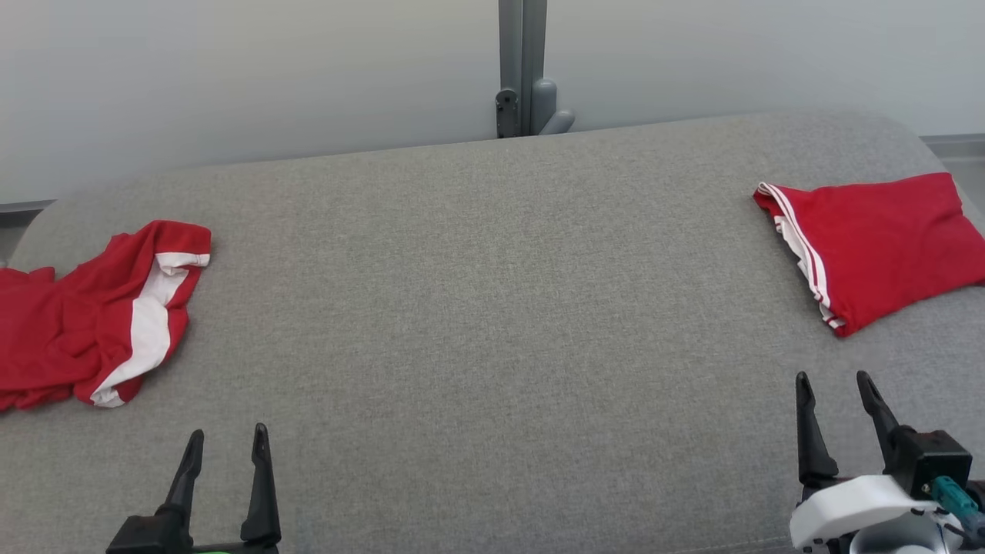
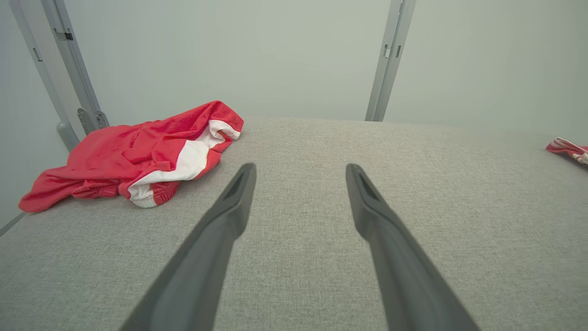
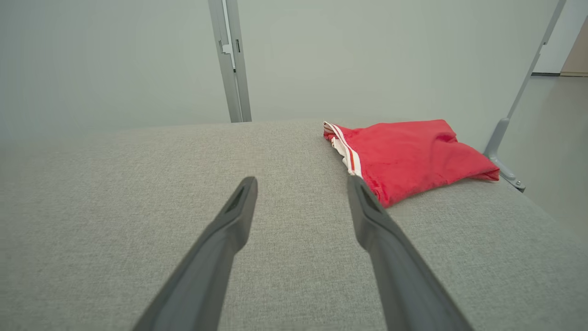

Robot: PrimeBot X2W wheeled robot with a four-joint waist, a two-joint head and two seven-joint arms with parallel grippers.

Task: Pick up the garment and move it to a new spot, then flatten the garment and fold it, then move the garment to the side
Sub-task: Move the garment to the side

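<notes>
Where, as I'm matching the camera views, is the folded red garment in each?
Head view: folded red garment, far right.
Left wrist view: folded red garment, a sliver at the right edge.
Right wrist view: folded red garment, upper right.
Shared landmark: grey post at the back.

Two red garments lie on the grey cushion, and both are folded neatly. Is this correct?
Not quite. Only the garment on the right is folded neatly; the garment on the left lies crumpled in a heap, as the head view shows. Both do lie on the grey cushion.
</notes>
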